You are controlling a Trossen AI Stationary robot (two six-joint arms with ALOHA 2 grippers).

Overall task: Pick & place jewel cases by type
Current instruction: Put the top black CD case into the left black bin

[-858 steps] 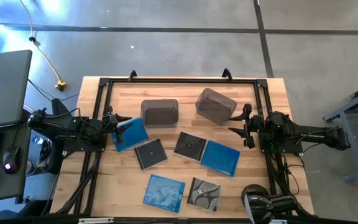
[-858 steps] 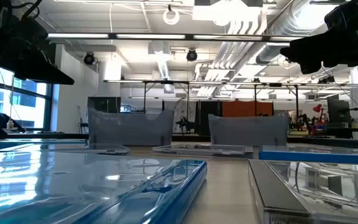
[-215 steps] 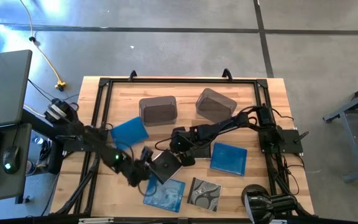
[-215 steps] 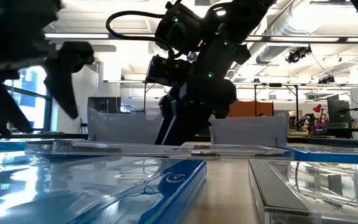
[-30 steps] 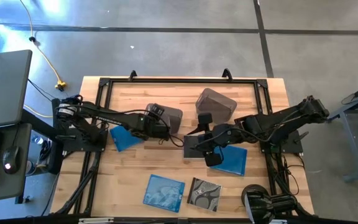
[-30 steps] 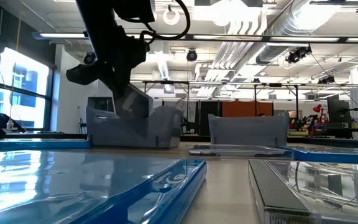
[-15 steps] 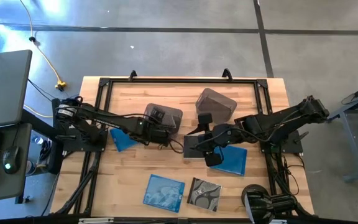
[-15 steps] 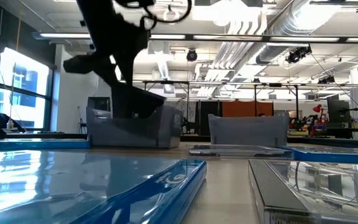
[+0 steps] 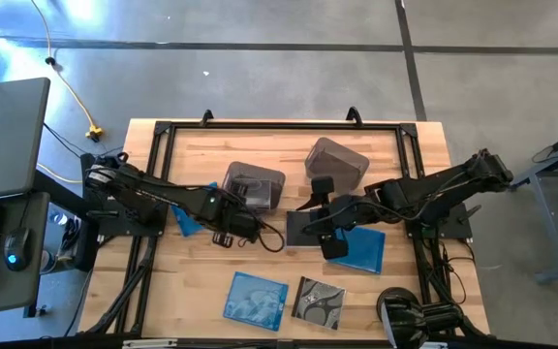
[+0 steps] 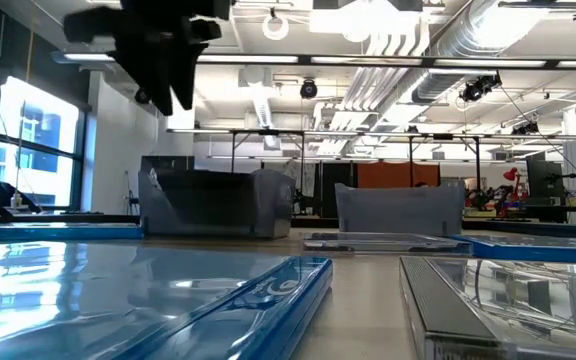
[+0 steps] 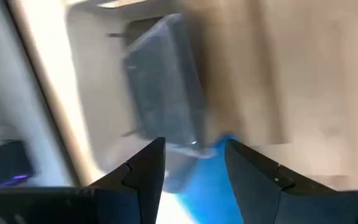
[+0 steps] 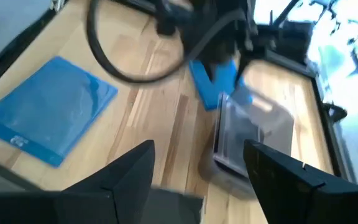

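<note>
In the high view my left gripper [image 9: 228, 231] hangs open just near of the left bin [image 9: 254, 185], which holds a dark jewel case. A plain blue case [image 9: 188, 217] lies flat, half under the left arm. My right gripper [image 9: 316, 225] is open over a dark jewel case [image 9: 298, 231] lying flat at mid-table. Another blue case [image 9: 362, 248] lies right of it. The cloud-patterned blue case [image 9: 256, 299] and the silvery-patterned case [image 9: 318, 301] lie near the near edge. The left wrist view shows the open left gripper [image 11: 194, 168] facing the bin [image 11: 166, 93]. My right gripper hangs open high above the dark case [image 12: 17, 186], which lies flat on the table. The fingers do not touch it.
The right bin [image 9: 338, 162] stands tilted near the far edge. A black frame [image 9: 163, 131] runs round the tabletop. A lamp head [image 9: 405, 315] sits at the near right corner. Bare wood shows between the bins and the near cases.
My left gripper has let go of the dark case, which now stays inside the left bin. It has risen out of the bin and drawn back toward the near edge and the left.
</note>
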